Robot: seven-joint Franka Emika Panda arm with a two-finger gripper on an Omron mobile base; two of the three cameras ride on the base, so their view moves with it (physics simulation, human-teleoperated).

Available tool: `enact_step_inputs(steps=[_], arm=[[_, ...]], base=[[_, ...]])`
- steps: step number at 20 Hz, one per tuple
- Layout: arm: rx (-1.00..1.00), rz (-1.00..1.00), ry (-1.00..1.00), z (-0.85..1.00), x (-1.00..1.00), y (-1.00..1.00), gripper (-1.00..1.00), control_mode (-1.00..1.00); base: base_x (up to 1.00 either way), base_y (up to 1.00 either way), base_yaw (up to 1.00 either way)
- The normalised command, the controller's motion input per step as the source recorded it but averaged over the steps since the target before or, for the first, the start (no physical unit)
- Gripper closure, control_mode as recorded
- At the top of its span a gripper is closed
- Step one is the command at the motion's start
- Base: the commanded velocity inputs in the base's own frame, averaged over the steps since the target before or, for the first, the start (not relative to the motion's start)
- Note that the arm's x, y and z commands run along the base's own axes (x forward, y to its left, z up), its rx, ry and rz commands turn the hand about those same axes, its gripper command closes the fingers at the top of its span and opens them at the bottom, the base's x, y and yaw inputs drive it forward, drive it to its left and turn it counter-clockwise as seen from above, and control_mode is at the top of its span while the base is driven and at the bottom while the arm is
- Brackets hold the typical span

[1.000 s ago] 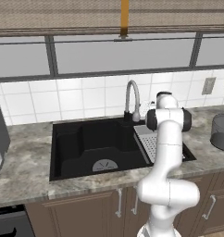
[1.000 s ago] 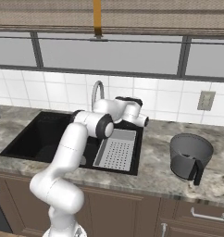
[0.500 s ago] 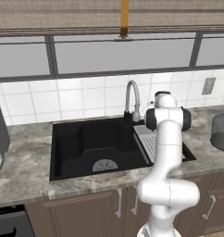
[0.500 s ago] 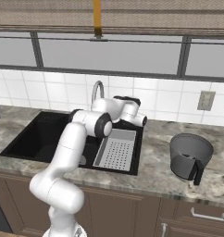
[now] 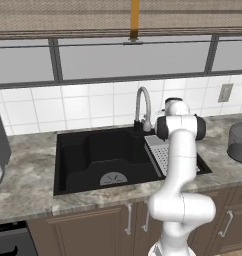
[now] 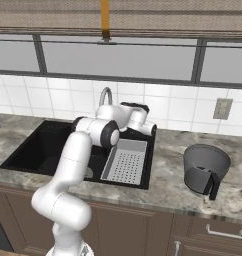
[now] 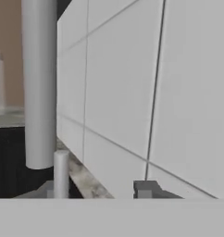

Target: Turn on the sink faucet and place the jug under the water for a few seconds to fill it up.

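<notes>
Grey gooseneck sink faucet stands behind the black sink; no readable writing or brand anywhere. Right base view shows the jug upright on the counter, well right of the sink, handle toward cam; left base view cuts it at the frame edge. Perforated tray sits in the basin's right part. Hand view: gripper low by the faucet's base near wall tiles, a thin grey rod beside the left tip, poss. the lever. Can't tell how wide the jaws stand or if they grip anything.
</notes>
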Motion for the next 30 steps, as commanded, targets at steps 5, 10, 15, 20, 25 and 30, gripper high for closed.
enact_step_inputs(steps=[5, 10, 15, 20, 25, 30], arm=[[0.01, -0.04, 0.05, 0.00, 0.17, 0.00, 1.00, -1.00], [0.01, -0.11, 0.05, 0.00, 0.19, -0.16, 1.00, -1.00], [0.07, -0.15, 0.07, -0.01, 0.33, -0.57, 1.00, -1.00], [0.09, -0.15, 0.08, -0.06, 0.32, -0.58, 1.00, -1.00], [0.08, -0.15, 0.09, -0.11, 0.26, -0.58, 1.00, -1.00], [0.07, -0.16, 0.15, -0.17, 0.19, -0.64, 1.00, -1.00]], base=[[0.00, 0.00, 0.00], [0.00, 0.00, 0.00], [0.00, 0.00, 0.00], [0.00, 0.00, 0.00], [0.00, 0.00, 0.00], [0.00, 0.00, 0.00]])
